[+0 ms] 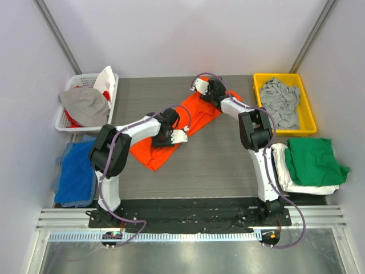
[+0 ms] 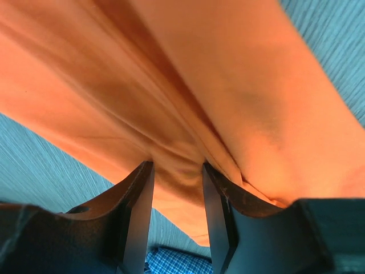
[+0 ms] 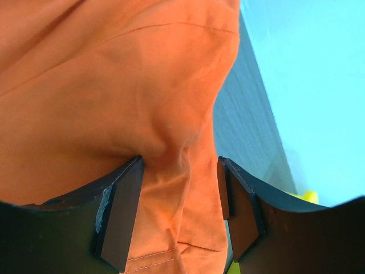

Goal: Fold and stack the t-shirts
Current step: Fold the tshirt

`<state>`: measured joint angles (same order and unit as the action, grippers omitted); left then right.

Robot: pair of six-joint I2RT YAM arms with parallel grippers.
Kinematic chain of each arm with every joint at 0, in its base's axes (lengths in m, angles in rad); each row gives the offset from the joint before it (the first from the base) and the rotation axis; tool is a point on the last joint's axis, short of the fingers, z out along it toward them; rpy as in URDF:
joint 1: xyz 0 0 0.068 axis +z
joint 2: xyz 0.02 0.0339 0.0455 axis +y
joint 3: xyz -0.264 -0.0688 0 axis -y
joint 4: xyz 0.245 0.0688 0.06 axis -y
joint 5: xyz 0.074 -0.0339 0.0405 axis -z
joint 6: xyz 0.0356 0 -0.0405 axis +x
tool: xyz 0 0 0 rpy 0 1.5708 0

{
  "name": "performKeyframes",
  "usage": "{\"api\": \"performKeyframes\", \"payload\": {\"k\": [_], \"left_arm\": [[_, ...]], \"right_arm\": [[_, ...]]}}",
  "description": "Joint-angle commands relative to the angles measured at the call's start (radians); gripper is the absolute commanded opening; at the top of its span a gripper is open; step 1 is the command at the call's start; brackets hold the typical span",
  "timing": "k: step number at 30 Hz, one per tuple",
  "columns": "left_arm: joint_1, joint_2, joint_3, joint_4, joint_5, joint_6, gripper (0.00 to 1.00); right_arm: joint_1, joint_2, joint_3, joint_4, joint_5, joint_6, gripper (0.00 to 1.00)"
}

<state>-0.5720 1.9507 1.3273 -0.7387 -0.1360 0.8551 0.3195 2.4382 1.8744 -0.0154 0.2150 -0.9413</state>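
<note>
A bright orange t-shirt [image 1: 191, 123] lies crumpled in a diagonal strip across the middle of the table. My left gripper [image 1: 164, 138] is down on its near-left part, jaws open, with a fold of orange cloth [image 2: 188, 103] between the fingers [image 2: 140, 211]. My right gripper [image 1: 206, 90] is down on the shirt's far-right end, jaws open around bunched orange cloth [image 3: 114, 85] near a hem. A folded green t-shirt [image 1: 313, 161] lies on a folded white one [image 1: 284, 171] at the right. Light grey shirts [image 1: 279, 100] fill a yellow bin.
The yellow bin [image 1: 305, 128] stands at the far right. A white basket [image 1: 71, 85] with grey and red-white clothes stands at the far left. Blue cloth [image 1: 77, 171] on a checked cloth lies at the left edge, and the checked cloth shows in the left wrist view [image 2: 177, 262].
</note>
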Motion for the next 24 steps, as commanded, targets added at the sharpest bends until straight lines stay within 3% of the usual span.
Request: {"api": "performKeyframes", "payload": {"k": [1,24], "left_arm": [[-0.037,0.043,0.000,-0.067,0.078,0.018,0.45],[-0.284,0.120,0.154,-0.174,0.180,0.002,0.45]], "right_arm": [[-0.019,0.079,0.055,0.002,-0.003,-0.050,0.64],[0.013,0.093,0.052,0.107,-0.095,-0.019,0.64]]}}
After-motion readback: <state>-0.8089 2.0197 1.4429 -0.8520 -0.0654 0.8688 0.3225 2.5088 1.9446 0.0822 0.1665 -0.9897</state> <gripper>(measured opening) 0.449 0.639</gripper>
